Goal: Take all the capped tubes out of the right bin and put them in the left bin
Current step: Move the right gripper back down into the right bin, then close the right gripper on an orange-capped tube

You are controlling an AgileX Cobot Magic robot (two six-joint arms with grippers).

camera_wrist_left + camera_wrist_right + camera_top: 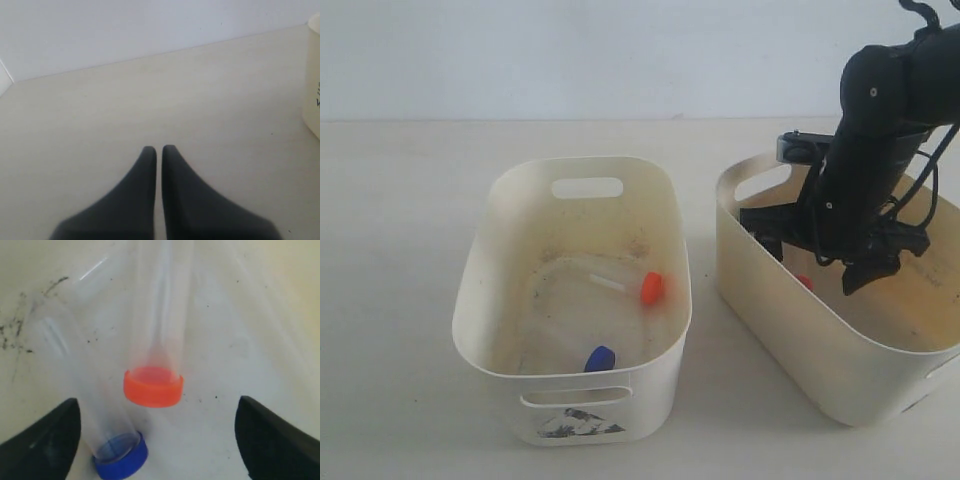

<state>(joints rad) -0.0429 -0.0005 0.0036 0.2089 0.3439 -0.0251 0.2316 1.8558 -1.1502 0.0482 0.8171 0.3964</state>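
Progress: the left bin (480, 330) holds an orange-capped tube (630, 287) and a blue-capped tube (599, 358). My right gripper (157, 407), jaws spread and empty, straddles a third tube (153, 385) in the right bin (790, 350), a fourth tube (120, 460) beside it; both remain, I judge

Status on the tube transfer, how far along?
Done: an orange-capped tube and a blue-capped tube lie in the left bin. In hand: nothing gripped; the right gripper hangs open inside the right bin over another orange-capped tube. Remaining: that one, plus another blue-capped tube beside it in the right wrist view. The left gripper sits shut outside the bins.
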